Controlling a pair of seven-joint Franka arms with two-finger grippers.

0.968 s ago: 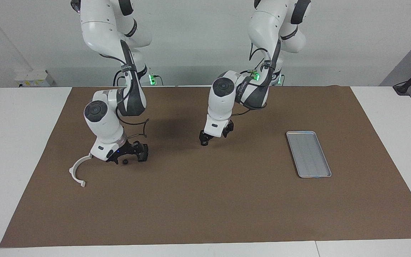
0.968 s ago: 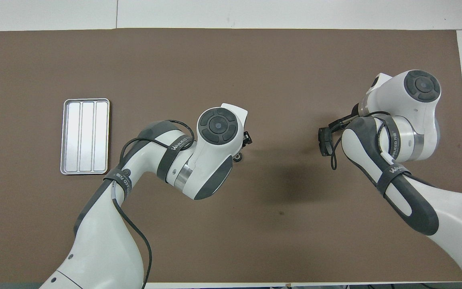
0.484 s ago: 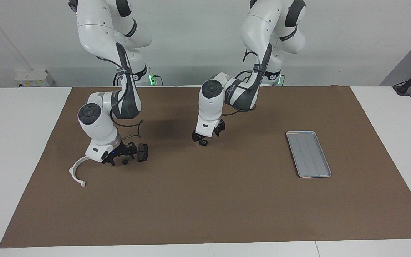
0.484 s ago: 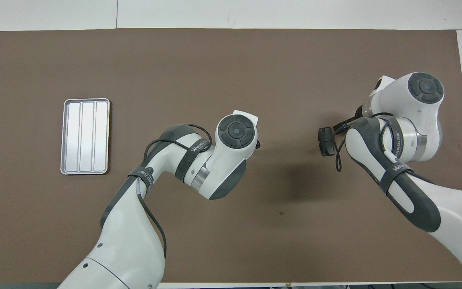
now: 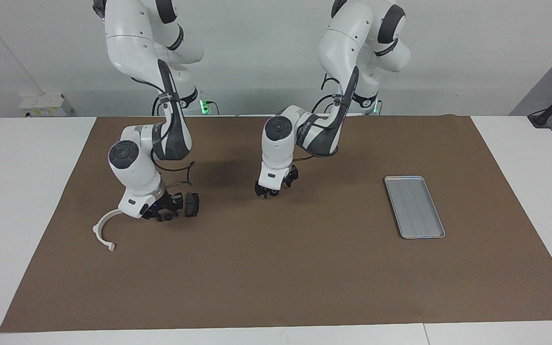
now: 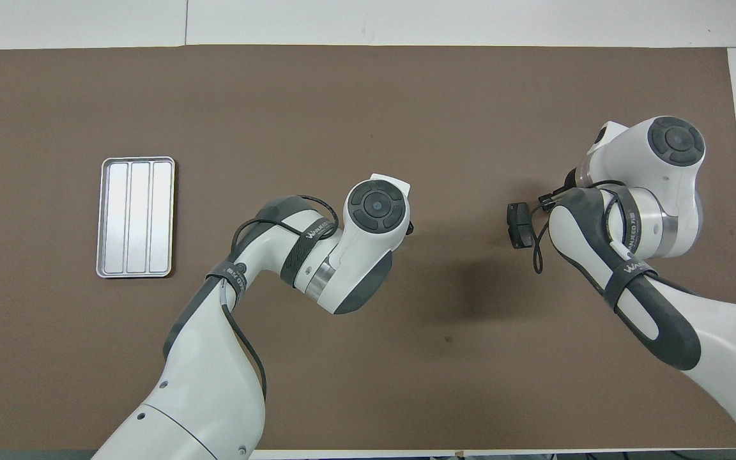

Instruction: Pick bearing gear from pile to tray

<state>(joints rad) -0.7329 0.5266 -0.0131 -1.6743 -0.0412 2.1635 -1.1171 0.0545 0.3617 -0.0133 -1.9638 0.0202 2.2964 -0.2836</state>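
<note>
The pile lies toward the right arm's end of the brown mat: a white half-ring bracket and a dark brake pad, also the brake pad from overhead. My right gripper is down at the mat between the two, and its dark parts hide the small black round piece there. Near the mat's middle, my left gripper stands open and low, its fingers on either side of another small black round piece, a bearing gear by its look. The silver tray lies bare toward the left arm's end.
The brown mat covers most of the white table. From overhead both wrists cover their grippers, and the tray shows beside the left arm's elbow. Nothing lies between the left gripper and the tray.
My left gripper moved toward the right arm's end and came down around the small black piece. My right gripper settled lower over its small black piece, which no longer shows apart from it.
</note>
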